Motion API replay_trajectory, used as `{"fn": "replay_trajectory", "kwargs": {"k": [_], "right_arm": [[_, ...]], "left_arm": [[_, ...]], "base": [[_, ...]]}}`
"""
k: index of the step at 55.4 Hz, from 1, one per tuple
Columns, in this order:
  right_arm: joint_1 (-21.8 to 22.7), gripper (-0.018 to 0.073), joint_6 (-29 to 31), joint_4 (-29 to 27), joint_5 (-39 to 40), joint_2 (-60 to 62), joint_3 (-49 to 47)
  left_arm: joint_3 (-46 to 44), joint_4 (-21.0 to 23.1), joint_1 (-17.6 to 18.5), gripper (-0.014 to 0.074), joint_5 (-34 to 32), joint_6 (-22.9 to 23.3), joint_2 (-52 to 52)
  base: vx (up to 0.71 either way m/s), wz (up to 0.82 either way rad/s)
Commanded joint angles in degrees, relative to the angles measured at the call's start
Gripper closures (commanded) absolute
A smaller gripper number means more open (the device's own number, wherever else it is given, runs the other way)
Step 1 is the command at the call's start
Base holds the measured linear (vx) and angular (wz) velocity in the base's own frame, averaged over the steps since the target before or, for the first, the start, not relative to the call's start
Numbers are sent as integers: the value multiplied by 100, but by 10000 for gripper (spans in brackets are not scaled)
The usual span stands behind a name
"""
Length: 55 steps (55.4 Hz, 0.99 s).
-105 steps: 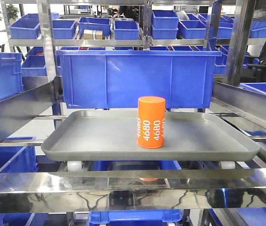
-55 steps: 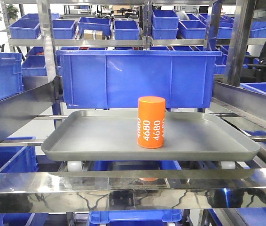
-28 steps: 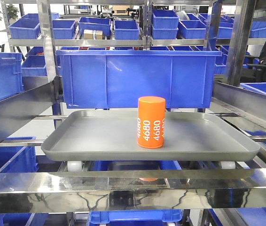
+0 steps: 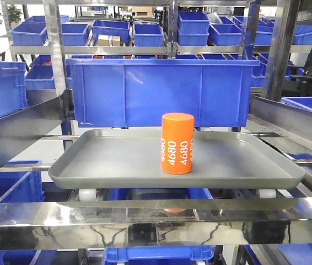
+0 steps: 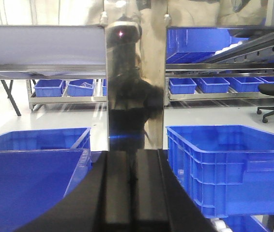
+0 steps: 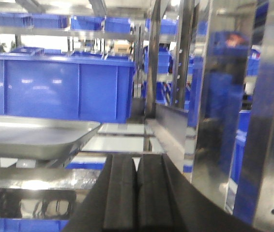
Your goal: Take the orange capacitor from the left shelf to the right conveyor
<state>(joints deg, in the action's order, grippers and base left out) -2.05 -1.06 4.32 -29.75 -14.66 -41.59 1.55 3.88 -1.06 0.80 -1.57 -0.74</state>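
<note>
The orange capacitor stands upright on the grey tray of the left shelf, its white "4680" print facing me. No gripper shows in the front view. My left gripper is shut with nothing in it, facing a shiny steel post between blue bins. My right gripper is shut and empty, below and right of the tray's corner. The capacitor is hidden in both wrist views. The right conveyor is out of view.
A large blue bin stands just behind the tray. A polished steel rail crosses in front, with slanted rails at both sides. Blue crates flank the left gripper. Steel uprights stand close right of the right gripper.
</note>
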Motion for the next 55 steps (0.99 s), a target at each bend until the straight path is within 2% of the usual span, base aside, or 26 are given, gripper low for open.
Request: {"fn": "replay_trajectory", "kwargs": {"k": [1,7,12,19,27,35,41,55], "right_arm": [[42,566,106,83,244,-242,-178],[42,536,287,62,-19,-542,-326],[42,463,355,-124,-360,-952,-682],[42,286,794,-586,-803,-1586,-1276],[-15,27,1454,-1313,-1120,-2236,-1812],[-542,-152,1834,-1672,-1241,-2769,-2245],[-1063,-170,1867,-1669,-1313,-3193,-2586],[-2128,-142,1867,-1593,-1297,-4354,-3398]], "left_arm": [[186,30,44,603,-472,6,-66],[186,30,44,603,-472,6,-66],[186,30,44,603,-472,6,-66],[186,30,44,603,-472,6,-66],[186,30,44,603,-472,6,-66],[186,30,44,603,-472,6,-66],[186,30,44,603,-472,6,-66],[186,30,44,603,-472,6,-66]], "base": [[0,0],[0,0],[0,0],[0,0],[0,0],[0,0],[0,0],[0,0]]}}
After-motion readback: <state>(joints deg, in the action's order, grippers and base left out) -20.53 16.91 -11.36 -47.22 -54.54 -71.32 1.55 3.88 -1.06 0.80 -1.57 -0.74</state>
